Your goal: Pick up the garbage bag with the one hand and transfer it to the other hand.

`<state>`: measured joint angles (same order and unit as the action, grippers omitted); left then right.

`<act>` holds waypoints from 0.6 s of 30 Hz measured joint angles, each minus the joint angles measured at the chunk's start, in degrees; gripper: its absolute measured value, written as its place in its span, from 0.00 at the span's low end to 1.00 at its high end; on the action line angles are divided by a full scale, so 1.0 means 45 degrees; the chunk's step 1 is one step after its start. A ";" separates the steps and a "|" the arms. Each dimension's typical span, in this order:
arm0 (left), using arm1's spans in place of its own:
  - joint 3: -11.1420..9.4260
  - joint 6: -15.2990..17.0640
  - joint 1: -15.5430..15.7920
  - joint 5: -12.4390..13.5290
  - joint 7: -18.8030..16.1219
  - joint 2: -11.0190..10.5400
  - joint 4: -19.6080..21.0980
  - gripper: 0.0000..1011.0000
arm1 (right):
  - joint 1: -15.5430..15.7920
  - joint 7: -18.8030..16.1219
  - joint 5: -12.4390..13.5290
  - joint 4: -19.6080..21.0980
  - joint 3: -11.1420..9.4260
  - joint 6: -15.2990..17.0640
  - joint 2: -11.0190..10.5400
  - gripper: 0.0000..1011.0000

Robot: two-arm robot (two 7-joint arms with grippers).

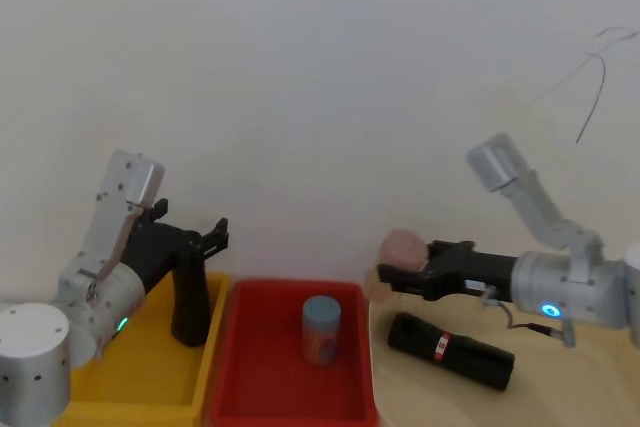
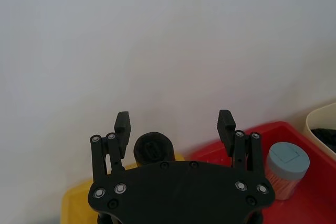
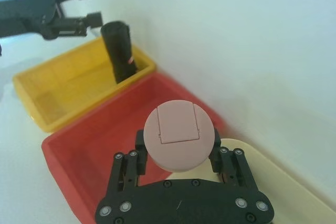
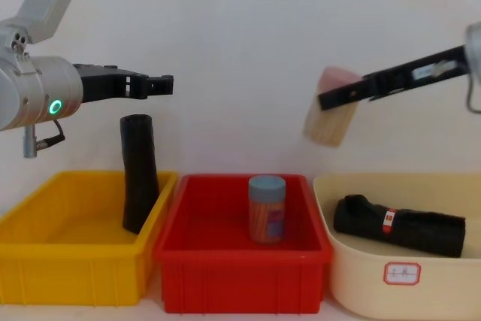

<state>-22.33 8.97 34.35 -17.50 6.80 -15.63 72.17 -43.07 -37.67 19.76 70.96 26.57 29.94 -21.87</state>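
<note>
- Task looks not started: the garbage bag, a wrinkled black roll with a red-and-white label band, lies flat in the cream tub on the right; neither gripper touches it.
- No pickup and no handover yet, so both steps remain.
- Right gripper hangs in the air above the gap between the red bin and the cream tub, well above the bag. Its arm reaches in level from the right.
- It is clamped on a pink-lidded container, fingers gripping either side, so it isn't free for the bag; my guess is it must drop that first.
- Left gripper hovers over the yellow bin, pointing level toward the middle, fingers spread wide with nothing between them.
- Just below it a slimmer smooth black roll stands leaning in the yellow bin's right end. It's not the target.
- A blue-lidded jar stands upright in the red bin.
</note>
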 joint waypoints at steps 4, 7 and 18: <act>0.0000 0.0000 0.0000 0.0000 0.0000 0.0000 0.0000 0.99 | 0.0353 0.0287 0.0252 0.0688 -0.0526 0.0236 -0.0422 0.64; 0.0000 0.0000 0.0000 0.0000 0.0000 0.0000 0.0000 0.99 | 0.0669 0.0501 0.0399 0.1170 -0.0875 0.0436 -0.0769 0.64; 0.0000 -0.0001 0.0000 0.0000 0.0000 0.0001 0.0000 0.99 | 0.2123 0.1266 0.0696 0.2352 -0.1688 0.1057 -0.1835 0.64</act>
<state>-22.33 8.96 34.35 -17.50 6.80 -15.63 72.17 -33.52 -31.97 22.89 81.55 18.97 34.70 -30.12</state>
